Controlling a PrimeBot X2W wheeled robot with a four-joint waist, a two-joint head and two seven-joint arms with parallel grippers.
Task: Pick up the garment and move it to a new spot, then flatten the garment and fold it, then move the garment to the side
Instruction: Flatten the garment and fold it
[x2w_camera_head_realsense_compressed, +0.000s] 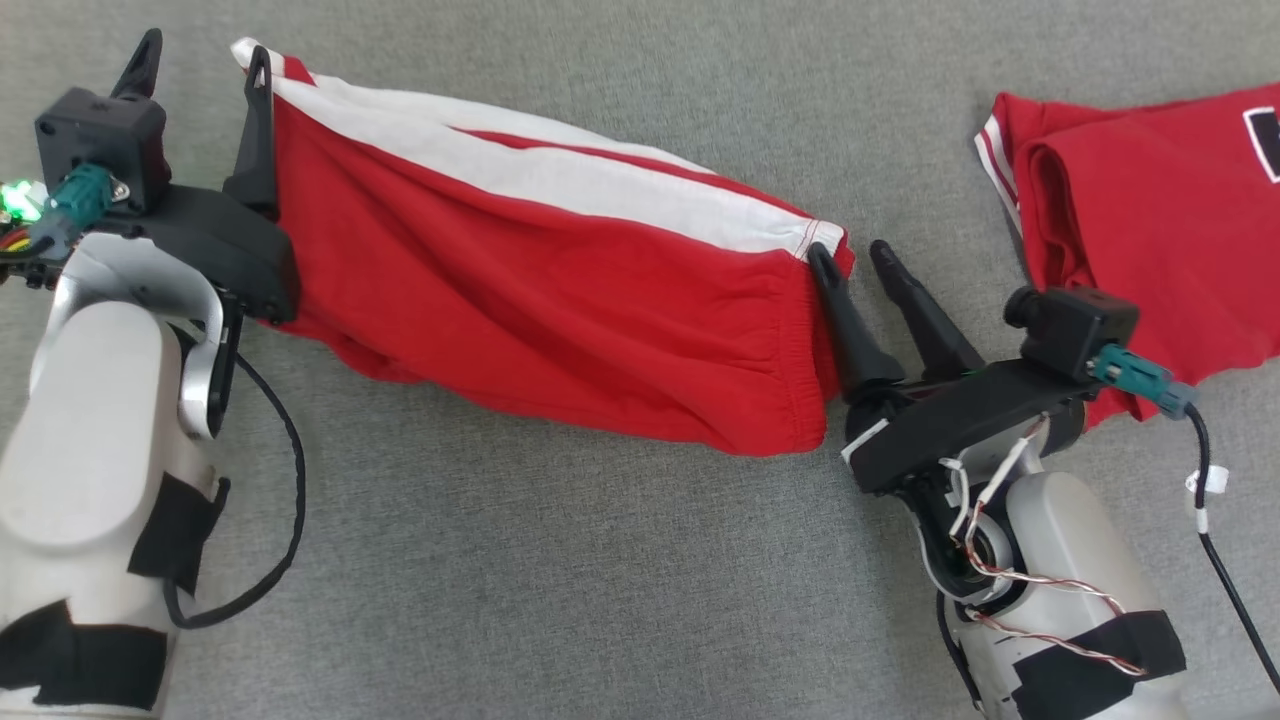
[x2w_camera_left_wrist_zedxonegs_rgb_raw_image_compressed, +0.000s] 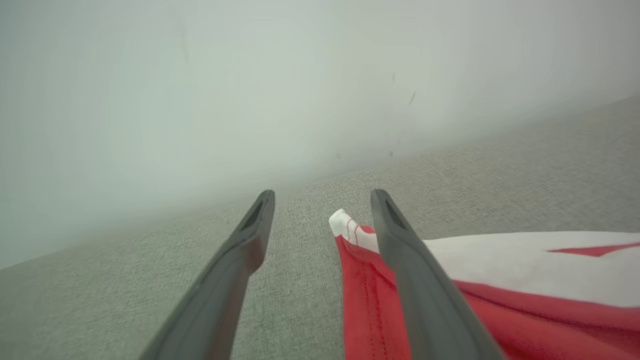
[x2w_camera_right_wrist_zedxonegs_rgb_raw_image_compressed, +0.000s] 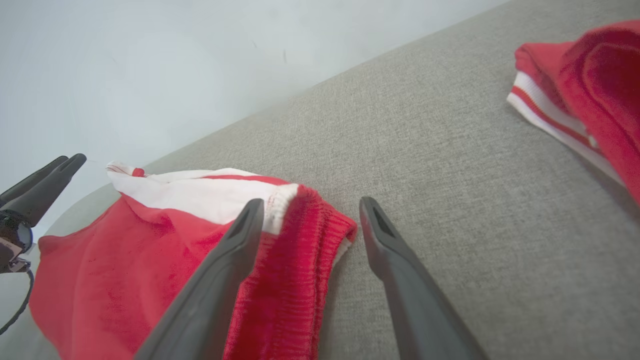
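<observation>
Head view: the garment (x2w_camera_head_realsense_compressed: 540, 270) is laid lengthwise between the left gripper (x2w_camera_head_realsense_compressed: 205, 75) and the right gripper (x2w_camera_head_realsense_compressed: 850, 255), one end beside each; both pairs of fingers are spread wide.

Head: my eye looks steeply down from above.
Wrists: low, close; all three share the red shorts (x2w_camera_head_realsense_compressed: 520, 300).
</observation>
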